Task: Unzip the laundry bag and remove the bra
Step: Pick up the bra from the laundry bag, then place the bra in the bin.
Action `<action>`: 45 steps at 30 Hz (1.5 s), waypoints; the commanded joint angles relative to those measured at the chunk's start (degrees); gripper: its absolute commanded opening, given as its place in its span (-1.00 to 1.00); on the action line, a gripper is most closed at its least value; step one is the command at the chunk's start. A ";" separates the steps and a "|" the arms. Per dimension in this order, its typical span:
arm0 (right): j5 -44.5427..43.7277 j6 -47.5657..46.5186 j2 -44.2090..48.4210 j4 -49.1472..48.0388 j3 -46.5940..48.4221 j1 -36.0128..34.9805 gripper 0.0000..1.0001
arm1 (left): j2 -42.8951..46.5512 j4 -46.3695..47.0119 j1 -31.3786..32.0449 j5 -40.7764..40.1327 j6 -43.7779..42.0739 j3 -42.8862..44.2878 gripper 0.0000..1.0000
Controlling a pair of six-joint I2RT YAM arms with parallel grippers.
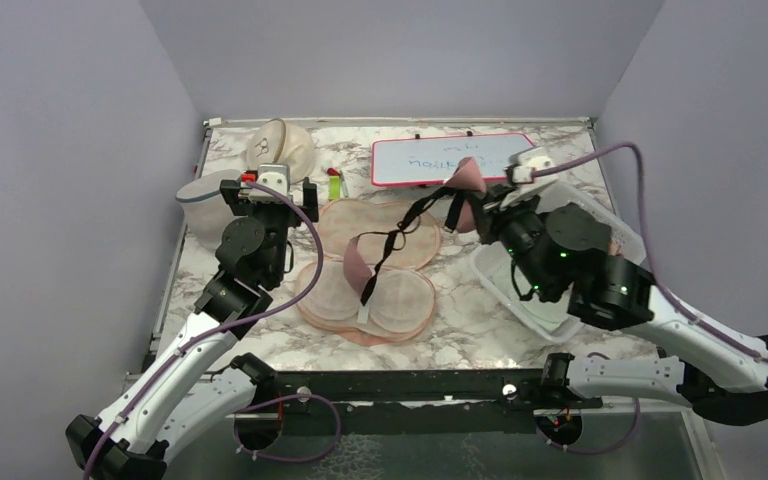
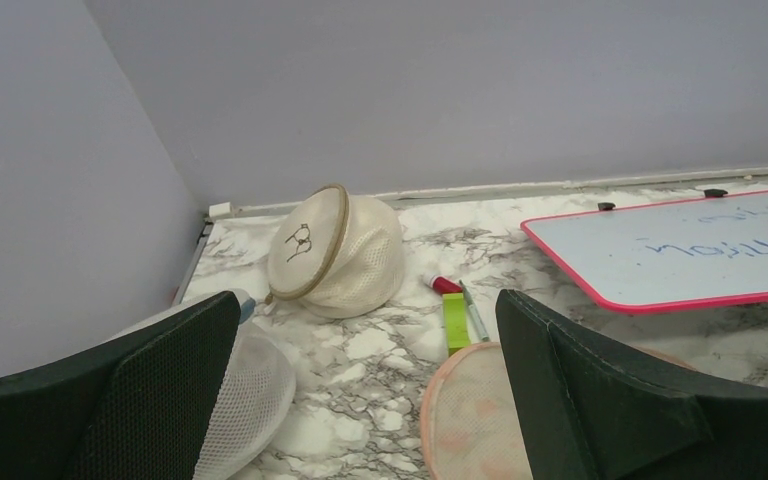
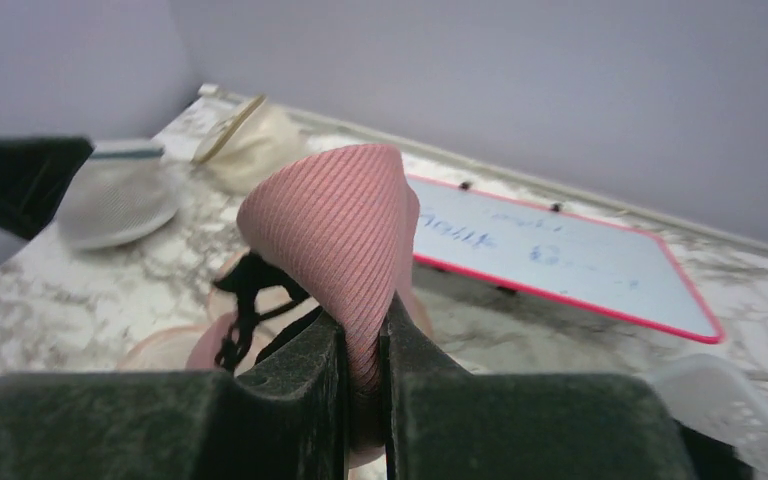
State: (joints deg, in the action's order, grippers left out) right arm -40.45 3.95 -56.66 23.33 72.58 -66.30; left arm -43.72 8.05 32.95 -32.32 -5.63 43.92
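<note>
On my marble desk (image 1: 450, 330), the right gripper (image 3: 365, 335) is raised in front of the whiteboard (image 1: 450, 158), jaws clenched on a ribbed pink band of the bra (image 3: 335, 225). Black straps (image 1: 372, 283) trail from the band down onto the laundry bag (image 1: 345, 222). The bag lies unzipped and spread flat at the desk's centre, with the rest of the garment draped across its pale lining. I see the left gripper (image 2: 368, 310) hanging above the bag's far left edge, jaws released wide with nothing between them. On that side stand a white mesh cylinder (image 1: 203, 205) and, just beside it, a cream dome-shaped bag (image 2: 340, 250). A red-capped marker (image 2: 446, 284) and a green highlighter (image 2: 455, 320) lie between the dome bag and the whiteboard. A white basket (image 1: 505, 285) sits under the right arm, which hides much of it, so I cannot tell what it holds.
</note>
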 commanded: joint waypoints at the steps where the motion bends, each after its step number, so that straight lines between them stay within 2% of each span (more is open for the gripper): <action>1: -12.85 -9.34 4.81 -2.00 4.49 0.08 -0.94 | -0.36 0.12 -0.46 1.81 1.01 1.43 0.93; 6: -20.69 -22.66 6.89 -5.47 11.30 0.04 -0.94 | -0.65 -0.04 -0.52 1.97 1.16 1.43 0.92; 10: -24.41 -36.46 10.72 -15.89 13.12 0.05 -0.94 | -0.66 -0.01 -0.52 2.02 1.24 1.43 0.92; 14: -28.54 -45.13 11.64 -18.88 15.78 0.06 -0.94 | -0.76 -0.24 -0.52 2.69 1.86 1.63 0.92; 18: -30.38 -47.91 12.12 -20.49 13.26 0.04 -0.94 | -0.84 -0.48 -0.52 3.51 2.70 1.76 0.92; 22: -30.39 -46.65 12.31 -23.25 4.59 0.04 -0.94 | -0.86 -0.82 -0.52 4.00 3.20 1.87 0.92; 27: -29.71 -39.88 9.78 -24.38 -4.65 0.07 -0.93 | -0.82 -1.15 -0.52 4.21 3.69 2.04 0.92; 32: -27.30 -26.00 7.84 -23.77 -12.18 1.16 -0.93 | -0.74 -1.25 -0.52 4.14 3.75 2.11 0.92; 35: -20.68 -12.39 1.77 -12.10 -11.50 7.35 -0.92 | -0.75 -1.27 -0.52 4.28 3.71 2.18 0.92; 37: -12.86 0.93 -3.96 -0.89 -8.65 17.20 -0.93 | -0.77 -1.31 -0.52 4.36 3.69 2.13 0.92; 38: -9.55 4.43 -6.28 2.62 -7.99 20.46 -0.95 | -0.75 -1.29 -0.52 4.41 3.69 2.13 0.92; 41: -6.67 10.13 -7.57 3.62 -10.28 23.43 -0.98 | -0.64 -1.29 -0.52 4.16 3.42 2.19 0.92; 45: -7.24 14.26 -1.17 0.58 -15.86 24.71 -0.93 | -0.51 -1.20 -0.52 3.63 2.91 2.00 0.92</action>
State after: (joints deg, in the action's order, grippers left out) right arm -50.98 7.27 -64.82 22.31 59.18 -42.63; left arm -44.62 6.72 32.69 -29.19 -2.68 44.14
